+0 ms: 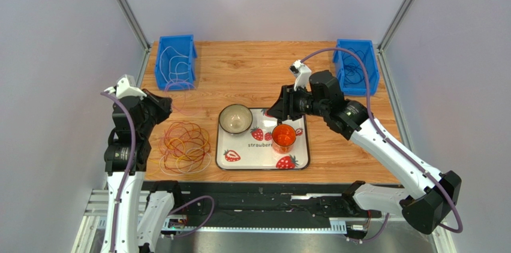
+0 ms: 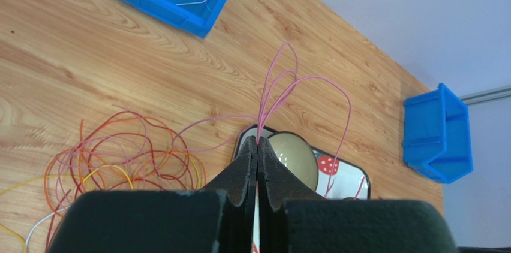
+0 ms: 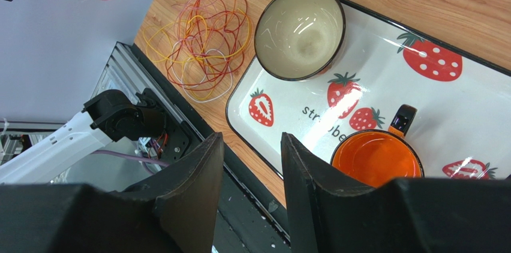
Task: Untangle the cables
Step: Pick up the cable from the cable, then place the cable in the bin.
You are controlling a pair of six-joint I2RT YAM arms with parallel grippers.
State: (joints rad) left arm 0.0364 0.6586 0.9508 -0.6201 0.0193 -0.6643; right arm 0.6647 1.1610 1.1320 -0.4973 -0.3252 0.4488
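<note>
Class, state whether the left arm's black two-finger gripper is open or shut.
Shut: the left gripper's black fingers meet in the left wrist view, pinching a thin pink cable loop between them.

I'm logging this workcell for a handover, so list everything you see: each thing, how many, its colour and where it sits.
table: one, light wood, under everything
bins: two, blue, far left and far right corners
white cable: one, white, in the left bin
dark cable: count unclear, dark, in the right bin
cable tangle: one heap, yellow, orange, red and white, left of the tray
pink cable: seemingly one, pink, lifted and trailing into the heap
tray: one, white with strawberries, near middle
bowl: one, cream with a dark rim, tray's left
cup: one, orange, tray's right
left arm: jaws shut on the pink cable
right arm: jaws open and empty, over the tray
</note>
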